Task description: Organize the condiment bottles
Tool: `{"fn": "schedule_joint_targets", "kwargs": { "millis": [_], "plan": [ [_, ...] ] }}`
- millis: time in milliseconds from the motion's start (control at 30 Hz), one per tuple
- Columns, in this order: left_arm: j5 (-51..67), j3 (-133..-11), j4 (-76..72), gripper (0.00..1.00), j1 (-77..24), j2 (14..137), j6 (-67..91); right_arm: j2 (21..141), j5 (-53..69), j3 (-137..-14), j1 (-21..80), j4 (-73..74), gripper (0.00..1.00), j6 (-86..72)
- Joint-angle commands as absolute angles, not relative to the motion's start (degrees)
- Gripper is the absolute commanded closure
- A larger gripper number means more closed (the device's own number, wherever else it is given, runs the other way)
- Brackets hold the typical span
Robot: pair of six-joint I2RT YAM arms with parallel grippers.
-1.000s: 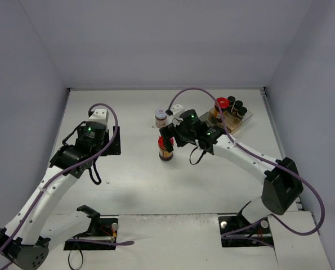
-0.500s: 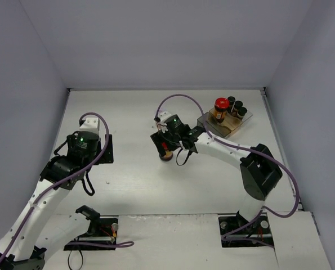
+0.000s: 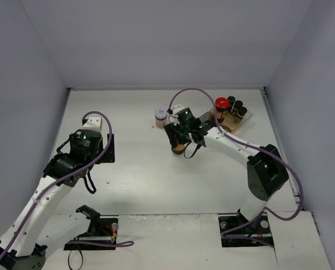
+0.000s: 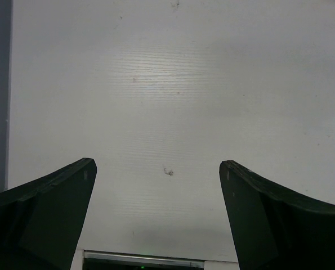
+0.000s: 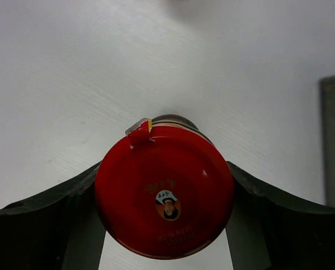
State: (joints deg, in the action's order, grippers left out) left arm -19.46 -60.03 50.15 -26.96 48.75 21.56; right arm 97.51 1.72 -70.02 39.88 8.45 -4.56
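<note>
1. The right tool (image 5: 163, 169) is closed on a red-lidded jar (image 5: 164, 205), with 1 finger at each side, high up; from above, such a grip should keep the jar from slipping
2. In the top view this jar seems tilted under the tool, near the middle of the bench (image 3: 133, 185). It lies between the white-lidded jar (image 3: 161, 117) and the tray (image 3: 230, 125) at the far right corner. I cannot tell if it touches the bench
3. The tray already holds the other red-lidded jar (image 3: 222, 104) and 3 black-capped bottles (image 3: 237, 105) in a row, so I judge the held jar belongs there
4. The left tool (image 4: 156, 163) is wide open over bare bench towards the left edge, holding nothing
</note>
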Motion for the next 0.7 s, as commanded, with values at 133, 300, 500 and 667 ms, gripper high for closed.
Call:
{"fn": "schedule_joint_targets", "kwargs": {
  "millis": [133, 300, 500, 667],
  "plan": [
    [-19.3, -60.9, 48.1, 0.04, -26.5, 49.2, 20.4, 85.9, -2.5, -75.9, 23.0, 6.4, 1.0, -2.2],
    [-19.1, -61.0, 48.3, 0.04, -26.5, 49.7, 20.2, 85.4, -2.2, -79.1, 14.3, 7.2, 1.0, -3.2],
    [-18.6, -60.6, 48.3, 0.04, -26.4, 50.3, 20.4, 87.9, -1.9, -81.2, 6.3, 5.7, 1.0, -5.4],
    [-18.2, -60.0, 48.0, 0.03, -26.4, 50.3, 20.7, 91.0, -2.0, -82.3, 3.8, 4.7, 1.0, -6.1]
  ]
}}
